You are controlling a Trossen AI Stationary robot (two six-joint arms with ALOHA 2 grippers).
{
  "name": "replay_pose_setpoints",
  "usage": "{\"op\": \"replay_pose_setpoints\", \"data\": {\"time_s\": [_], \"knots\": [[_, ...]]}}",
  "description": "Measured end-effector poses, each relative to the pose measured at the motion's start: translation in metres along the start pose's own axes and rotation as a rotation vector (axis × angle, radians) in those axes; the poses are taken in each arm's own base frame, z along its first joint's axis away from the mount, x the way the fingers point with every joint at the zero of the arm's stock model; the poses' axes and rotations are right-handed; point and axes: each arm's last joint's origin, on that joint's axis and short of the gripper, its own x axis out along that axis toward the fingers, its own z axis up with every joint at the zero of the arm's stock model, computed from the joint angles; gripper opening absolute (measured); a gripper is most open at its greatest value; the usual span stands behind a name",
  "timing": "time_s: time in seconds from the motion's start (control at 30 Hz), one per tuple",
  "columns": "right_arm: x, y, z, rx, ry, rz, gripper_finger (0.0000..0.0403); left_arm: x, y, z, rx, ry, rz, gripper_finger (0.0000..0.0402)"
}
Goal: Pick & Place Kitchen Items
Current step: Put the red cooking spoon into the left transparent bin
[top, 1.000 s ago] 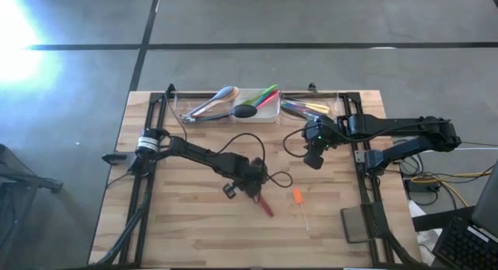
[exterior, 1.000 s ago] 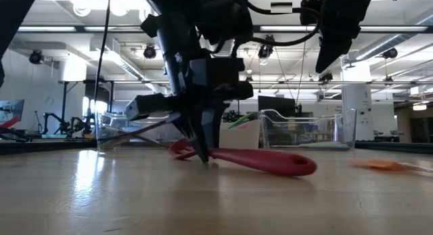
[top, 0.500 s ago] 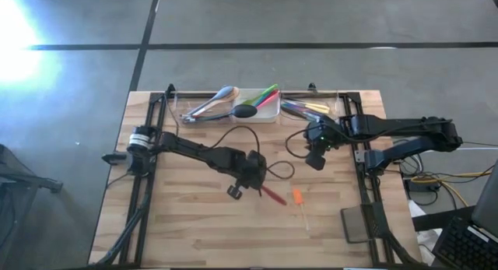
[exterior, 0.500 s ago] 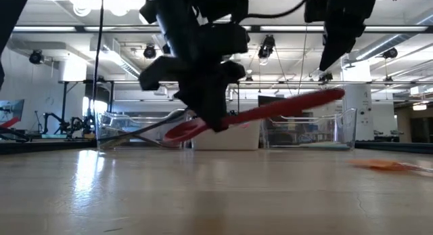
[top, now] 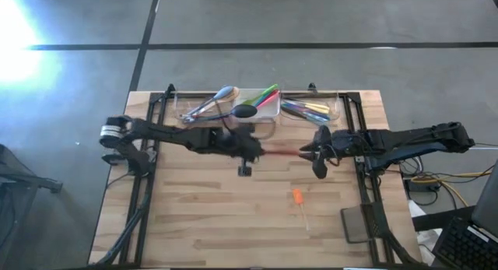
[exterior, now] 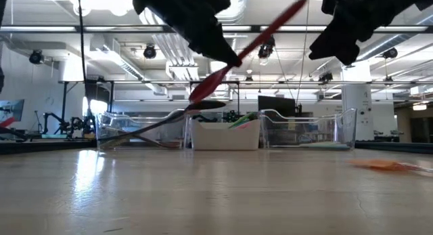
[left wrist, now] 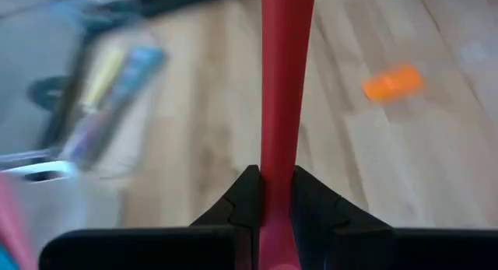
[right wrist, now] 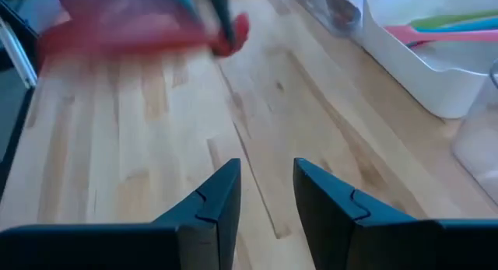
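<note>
Left gripper [left wrist: 277, 194] mid-table, lifted off the table [top: 194, 223], jaws clenched on the red spatula [exterior: 254, 40], which hangs tilted in the air before the white tray [top: 268, 113]. Right gripper [right wrist: 266, 194] just right of it, jaws parted, holding nothing. Orange utensil [top: 297, 197] lies on the wood nearer the front.

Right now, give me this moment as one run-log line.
left gripper: shut on red plastic spatula, lifted clear of wooden table | right gripper: open, empty, facing it | small orange utensil: on table
</note>
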Motion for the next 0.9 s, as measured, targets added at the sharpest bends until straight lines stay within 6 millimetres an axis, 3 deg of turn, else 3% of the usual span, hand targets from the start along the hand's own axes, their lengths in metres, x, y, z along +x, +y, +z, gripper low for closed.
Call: {"op": "replay_pose_setpoints", "data": {"time_s": [0.3, 0.47, 0.7, 0.9], "knots": [[0.021, -0.005, -0.019, -0.007, -0.259, 0.096, 0.0113, -0.044, 0.039, -0.011, -0.282, -0.496, 0.131, 0.0045], [0.033, -0.007, -0.017, -0.02, -0.407, -0.004, 0.0118, -0.057, 0.048, -0.021, -0.407, -0.73, 0.165, 0.0045], [0.054, -0.002, -0.002, -0.006, -0.466, -0.182, 0.0136, -0.058, 0.052, -0.022, -0.458, -0.748, 0.258, 0.0045], [0.076, 0.013, 0.022, -0.05, -0.453, -0.202, 0.018, -0.059, 0.054, -0.021, -0.473, -0.747, 0.314, 0.0045]]}}
